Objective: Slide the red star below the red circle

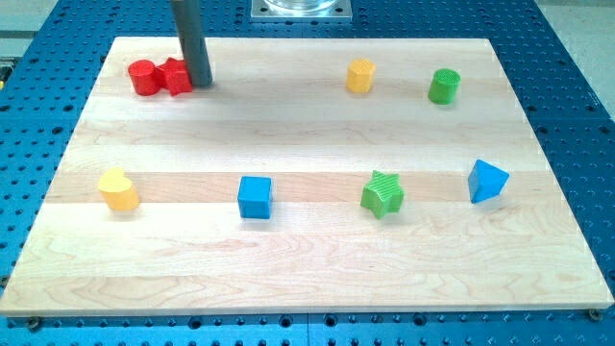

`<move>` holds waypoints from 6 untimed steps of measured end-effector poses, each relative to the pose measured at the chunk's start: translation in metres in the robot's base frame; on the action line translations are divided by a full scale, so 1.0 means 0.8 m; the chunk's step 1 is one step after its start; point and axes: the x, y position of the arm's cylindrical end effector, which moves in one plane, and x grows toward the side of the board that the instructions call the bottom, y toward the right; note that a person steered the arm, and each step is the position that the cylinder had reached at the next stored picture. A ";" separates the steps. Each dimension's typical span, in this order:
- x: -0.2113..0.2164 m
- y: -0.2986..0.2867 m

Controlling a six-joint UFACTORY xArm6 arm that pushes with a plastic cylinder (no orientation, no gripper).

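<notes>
The red circle [144, 77] sits near the board's top left corner. The red star [175, 77] lies right beside it on the view's right, touching or nearly touching it. My tip [201, 83] rests against the star's right side; the dark rod rises from there to the view's top and hides part of the star's right edge.
A wooden board [307, 250] lies on a blue perforated table. On it are a yellow hexagon [359, 74], a green cylinder [444, 86], a yellow heart [118, 189], a blue cube [255, 197], a green star [382, 194] and a blue triangle [486, 181].
</notes>
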 end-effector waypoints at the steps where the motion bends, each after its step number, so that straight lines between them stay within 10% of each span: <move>1: -0.039 0.013; 6: 0.071 -0.062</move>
